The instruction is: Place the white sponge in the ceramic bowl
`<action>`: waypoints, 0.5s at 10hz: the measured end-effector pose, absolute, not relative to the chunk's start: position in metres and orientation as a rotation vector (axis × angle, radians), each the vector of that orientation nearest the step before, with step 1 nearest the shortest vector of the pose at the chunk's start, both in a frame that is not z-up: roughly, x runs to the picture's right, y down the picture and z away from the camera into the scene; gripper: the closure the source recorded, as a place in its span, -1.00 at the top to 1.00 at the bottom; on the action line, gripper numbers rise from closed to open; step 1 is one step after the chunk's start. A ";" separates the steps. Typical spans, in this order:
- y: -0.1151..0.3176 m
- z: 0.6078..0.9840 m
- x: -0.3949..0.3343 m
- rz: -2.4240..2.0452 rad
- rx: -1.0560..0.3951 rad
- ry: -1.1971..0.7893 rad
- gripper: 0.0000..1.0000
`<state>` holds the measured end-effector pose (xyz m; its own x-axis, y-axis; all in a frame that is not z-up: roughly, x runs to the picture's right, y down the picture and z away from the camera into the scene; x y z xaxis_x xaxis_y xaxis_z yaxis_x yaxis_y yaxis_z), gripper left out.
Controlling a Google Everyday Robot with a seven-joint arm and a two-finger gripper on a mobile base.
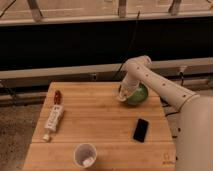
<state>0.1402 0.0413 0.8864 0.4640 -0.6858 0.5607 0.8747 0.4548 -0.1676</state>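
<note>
Camera view: ceramic bowl at table's two o'clock; gripper at its nine o'clock rim, jaws closed. White sponge not discernible.

The robot's white arm comes in from the right side, goes up, then bends down at the far right of the scene. Its gripper points down, fingers squeezed together.

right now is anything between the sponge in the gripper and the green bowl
Nothing visible stands in the way. The gripper is shut at the near-left rim of the ceramic bowl, with something pale, apparently the white sponge, at its tip. The phone, cup and tube lie well away.
</note>
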 end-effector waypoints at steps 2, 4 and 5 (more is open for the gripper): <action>0.040 0.889 0.143 -1.001 -0.473 -0.451 -1.00; 0.039 0.891 0.147 -0.998 -0.476 -0.449 -0.92; 0.038 0.891 0.148 -0.998 -0.475 -0.449 -0.89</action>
